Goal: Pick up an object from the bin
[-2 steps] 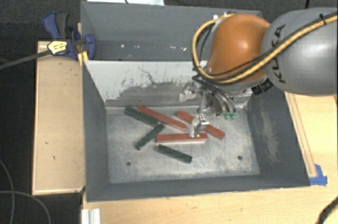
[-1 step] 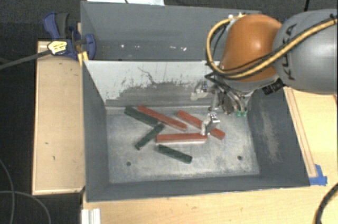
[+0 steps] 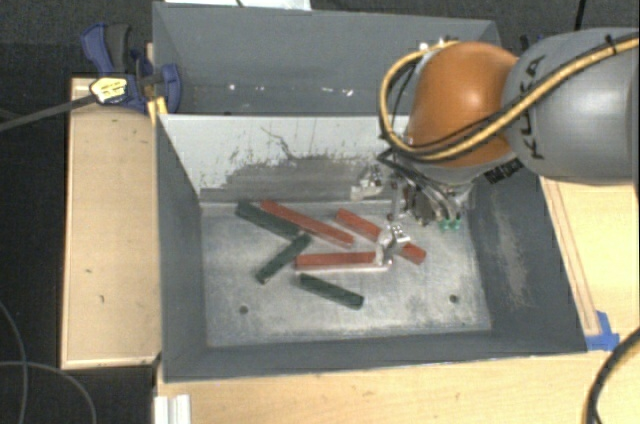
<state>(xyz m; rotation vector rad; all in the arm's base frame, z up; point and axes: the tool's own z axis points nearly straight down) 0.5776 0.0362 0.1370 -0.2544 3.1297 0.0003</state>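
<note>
Grey bin (image 3: 300, 77) holds three red sticks (image 3: 305, 222) and three dark green sticks (image 3: 330, 290) mid-floor. The gripper (image 3: 393, 244) hangs over the rightmost red stick (image 3: 412, 253); its opening cannot be told.

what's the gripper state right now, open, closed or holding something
Gripper: open or closed cannot be told; it is down among the red sticks near the middle of the bin.
</note>
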